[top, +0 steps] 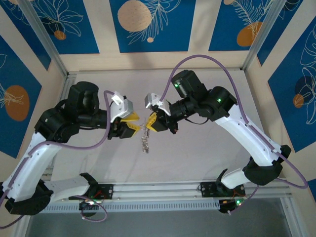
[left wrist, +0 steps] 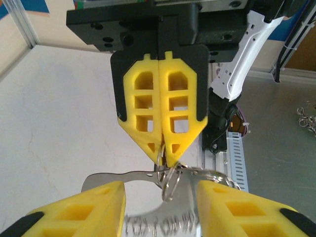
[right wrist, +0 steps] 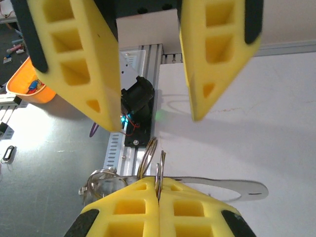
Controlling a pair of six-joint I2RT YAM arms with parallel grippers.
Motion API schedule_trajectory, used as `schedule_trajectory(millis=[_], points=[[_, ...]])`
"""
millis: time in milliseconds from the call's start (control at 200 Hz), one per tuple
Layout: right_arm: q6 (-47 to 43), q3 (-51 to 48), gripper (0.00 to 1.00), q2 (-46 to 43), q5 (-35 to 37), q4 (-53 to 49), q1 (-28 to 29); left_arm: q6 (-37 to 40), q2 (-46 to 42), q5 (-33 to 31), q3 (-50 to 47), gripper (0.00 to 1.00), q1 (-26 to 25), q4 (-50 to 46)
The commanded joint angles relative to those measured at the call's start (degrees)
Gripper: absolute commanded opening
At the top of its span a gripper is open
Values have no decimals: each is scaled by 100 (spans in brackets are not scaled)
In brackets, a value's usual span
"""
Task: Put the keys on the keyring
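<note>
R gripper (left wrist: 163, 157): fingers pressed flat together and clamped on the keyring (right wrist: 148, 154). It's a thin wire ring, nipped right at the fingertips, w/ most of the loop sticking out past the tips toward the L gripper (right wrist: 154, 121). On my R wrist cam a second, thinner loop stands just beside the first, caught in the same pinch. Can't tell if that's one split ring or two.

L gripper: fingers apart, nothing b/w the pads. It faces the R gripper tip to tip, v. close. The ring's free edge sits just short of the L fingertips (right wrist: 109, 123), lined up w/ the gap. As far as I can see it touches neither finger.

The keys (right wrist: 232, 186): what I get is a flat silvery blade w/ a slot near its far end. It passes right by the R gripper's tips and lies crosswise to those fingers, out to both sides. On the L wrist cam the same blade runs across just beyond both L fingertips. Can't tell whether it's threaded on the ring or only held in the pinch alongside it.

Close under the L fingers there's a row of small silvery coils (left wrist: 158, 226), blurred, too near the lens to read.

Overhead: a short bunch of metal bits (top: 144, 142) dangles straight below where the two sets of tips meet. It doesn't reach the table (top: 197, 163).
</note>
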Motion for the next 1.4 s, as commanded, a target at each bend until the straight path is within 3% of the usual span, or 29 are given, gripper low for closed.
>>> schedule_trajectory(millis=[0, 200, 535, 1120, 1390], points=[[-77, -37, 0, -237, -263, 151, -26, -39, -165, -15, 194, 42, -50, -47], [-56, -34, 0, -231, -351, 170, -11, -118, 209, 306, 199, 40, -53, 36], [-78, -90, 0, -173, -400, 196, 16, -184, 537, 639, 70, 26, -64, 434], [-102, -253, 0, -227, -341, 241, -18, -387, 290, 430, 137, 33, -37, 465], [-74, -256, 0, -241, -377, 249, 44, -293, 561, 501, 163, 14, -91, 260]])
